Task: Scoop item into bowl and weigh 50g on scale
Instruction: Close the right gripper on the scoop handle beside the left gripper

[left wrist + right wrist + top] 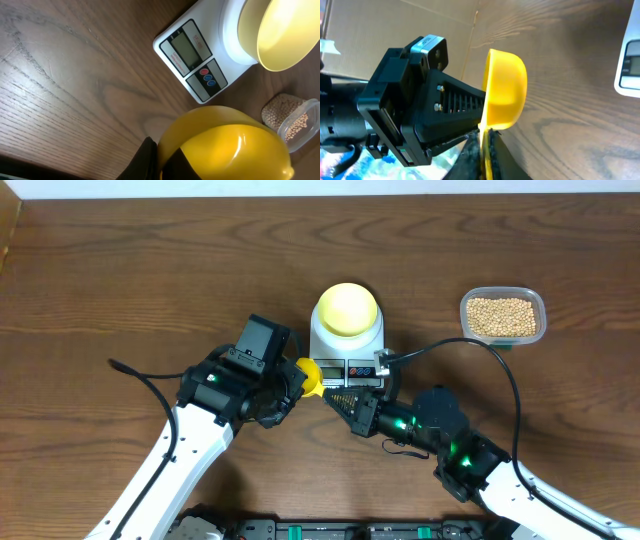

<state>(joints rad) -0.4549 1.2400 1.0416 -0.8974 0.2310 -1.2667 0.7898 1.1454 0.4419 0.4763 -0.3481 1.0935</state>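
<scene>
The pale yellow bowl [347,308] stands empty on the white scale [333,370], also in the left wrist view [192,55]. The tan beans [502,315] fill a clear tub at the back right. A bright yellow scoop [310,375] hangs just in front of the scale, empty. My left gripper [297,385] is shut on the wall of the scoop's cup [225,145], one finger outside and one inside. My right gripper [336,399] is shut on the scoop's flat handle [487,150]. The cup [506,90] opens toward the left gripper.
The clear tub [300,125] with beans sits to the right of the scale. The two arms meet close together in front of the scale. A black cable [500,370] loops from the right arm toward the tub.
</scene>
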